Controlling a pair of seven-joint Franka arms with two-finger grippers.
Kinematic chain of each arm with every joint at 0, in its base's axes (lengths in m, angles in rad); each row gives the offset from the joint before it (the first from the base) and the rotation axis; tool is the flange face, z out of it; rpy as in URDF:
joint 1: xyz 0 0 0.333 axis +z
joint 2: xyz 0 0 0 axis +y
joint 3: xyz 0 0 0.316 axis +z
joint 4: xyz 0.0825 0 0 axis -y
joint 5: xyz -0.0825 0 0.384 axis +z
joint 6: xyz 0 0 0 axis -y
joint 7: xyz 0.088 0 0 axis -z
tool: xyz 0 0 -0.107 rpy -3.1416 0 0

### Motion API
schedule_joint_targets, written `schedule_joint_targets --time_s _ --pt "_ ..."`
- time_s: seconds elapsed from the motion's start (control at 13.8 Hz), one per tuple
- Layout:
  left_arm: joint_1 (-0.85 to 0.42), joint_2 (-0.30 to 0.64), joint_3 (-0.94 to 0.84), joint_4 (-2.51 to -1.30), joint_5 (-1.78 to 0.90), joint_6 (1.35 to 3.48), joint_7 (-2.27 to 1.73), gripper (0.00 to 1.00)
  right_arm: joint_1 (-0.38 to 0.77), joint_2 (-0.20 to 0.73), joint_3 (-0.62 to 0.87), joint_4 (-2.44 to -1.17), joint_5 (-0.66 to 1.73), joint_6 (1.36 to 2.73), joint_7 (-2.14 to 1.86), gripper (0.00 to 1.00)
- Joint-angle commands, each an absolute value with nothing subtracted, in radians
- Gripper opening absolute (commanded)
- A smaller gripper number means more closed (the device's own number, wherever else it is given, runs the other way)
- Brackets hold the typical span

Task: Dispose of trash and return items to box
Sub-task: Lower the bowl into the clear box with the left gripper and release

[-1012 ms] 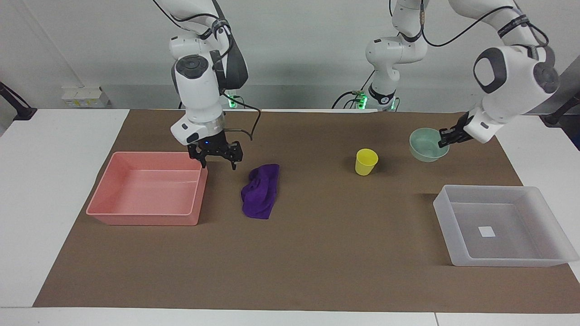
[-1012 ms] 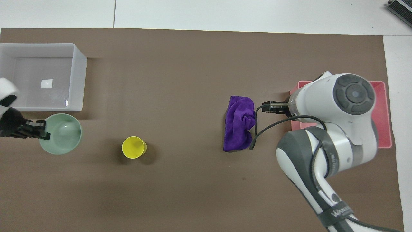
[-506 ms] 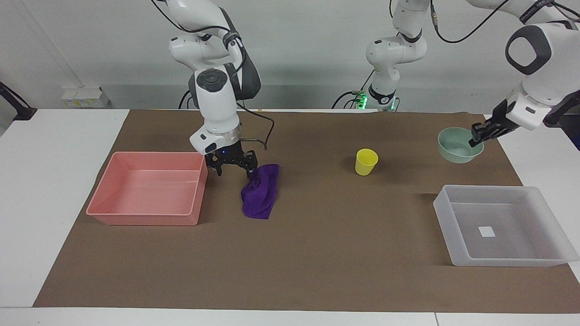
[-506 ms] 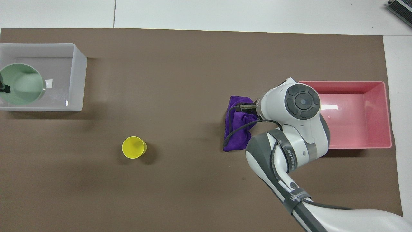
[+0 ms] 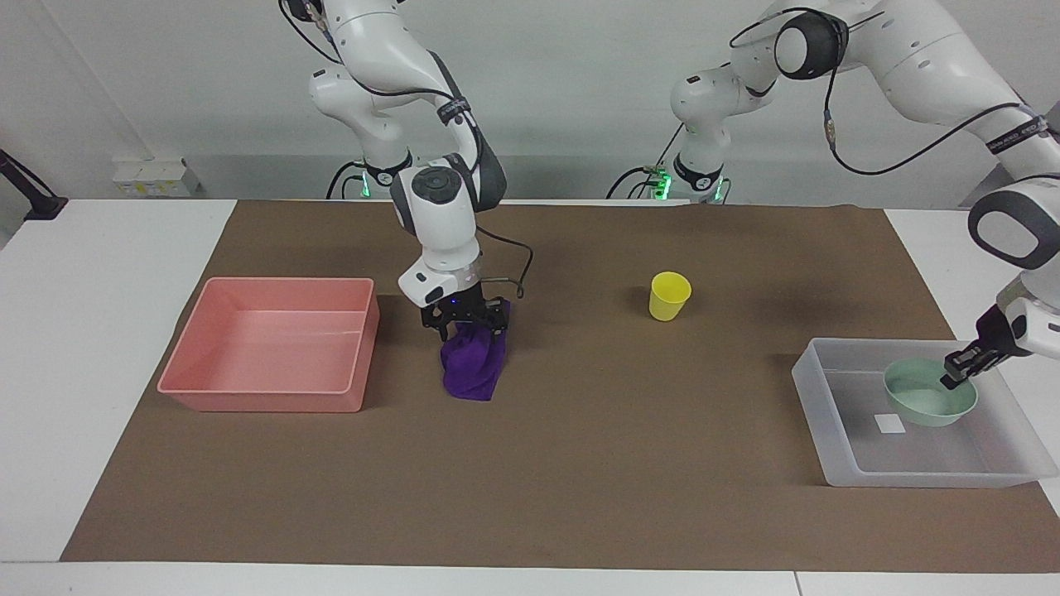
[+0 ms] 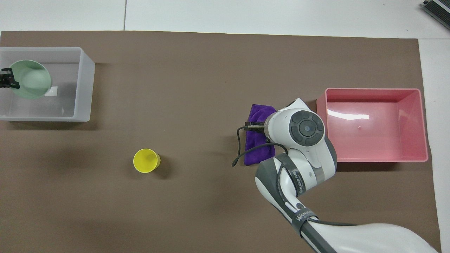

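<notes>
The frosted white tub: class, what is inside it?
Inside the tub is the green bowl, gripped at its rim by the left end effector, plus a white sticker. The floor under the bowl is hidden.

A robotics lab. Two white robot arms [image 5: 431, 207] with trailing black cables are mounted at the top edge of a white desk [image 5: 108, 331] against a bare grey wall [image 5: 580, 83]. A brown paper sheet [image 5: 580, 463] covers the middle of the desk, and green indicator lights [image 5: 658, 184] glow at the arm bases.
</notes>
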State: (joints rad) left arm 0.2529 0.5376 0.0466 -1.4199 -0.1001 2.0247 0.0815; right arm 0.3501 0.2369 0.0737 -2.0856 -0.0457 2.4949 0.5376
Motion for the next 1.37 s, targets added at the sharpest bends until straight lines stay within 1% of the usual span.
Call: schedule_joint_targets --time_s 0.0,0.14,0.22,0.29,0.36,0.43,0.58,0.65,0.8,0.87,0.94,1.16,1.3 --pt "0.258 0.592 0.040 -1.439 -0.109 2.034 0.077 0.00 0.353 0.218 0.072 -2.161 -0.052 2.574 0.558 1.00" --pt "0.264 0.597 0.040 -1.440 -0.104 2.034 0.089 0.00 0.353 0.216 0.072 -2.177 -0.089 2.592 0.564 1.00" --pt "0.265 0.595 0.040 -1.439 -0.106 2.036 0.090 0.19 0.353 0.213 0.071 -2.189 -0.092 2.595 0.574 0.78" --pt "0.264 0.597 0.040 -1.437 -0.106 2.037 0.087 0.99 0.353 0.209 0.071 -2.200 -0.094 2.605 0.575 0.47" --pt "0.255 0.594 0.040 -1.436 -0.107 2.039 0.077 1.00 0.353 0.209 0.071 -2.203 -0.094 2.611 0.577 0.20" --pt "0.253 0.591 0.040 -1.428 -0.107 2.039 0.077 1.00 0.353 0.207 0.071 -2.204 -0.094 2.611 0.590 0.01" --pt "0.245 0.556 0.031 -1.414 -0.107 2.036 0.071 1.00 0.351 0.183 0.069 -2.201 -0.094 2.599 0.624 0.00" --pt "0.236 0.519 0.026 -1.411 -0.107 2.034 0.049 1.00 0.341 0.161 0.068 -2.201 -0.094 2.570 0.635 0.00" --pt "0.157 0.451 0.031 -1.423 -0.097 2.010 -0.070 1.00 0.333 0.106 0.061 -2.191 -0.094 2.472 0.632 0.00" --pt "0.122 0.419 0.029 -1.428 -0.097 1.953 -0.134 1.00 0.316 0.079 0.061 -2.184 -0.094 2.435 0.629 0.00" --pt "0.082 0.388 0.034 -1.421 -0.092 1.853 -0.164 1.00 0.298 0.049 0.061 -2.174 -0.094 2.390 0.626 0.00" --pt "-0.012 0.298 0.025 -1.446 -0.095 1.605 -0.172 1.00 0.233 -0.049 0.061 -2.134 -0.094 2.261 0.623 0.00" --pt "-0.086 0.262 0.028 -1.495 -0.097 1.528 -0.184 1.00 0.172 -0.106 0.061 -2.118 -0.094 2.221 0.609 0.00"
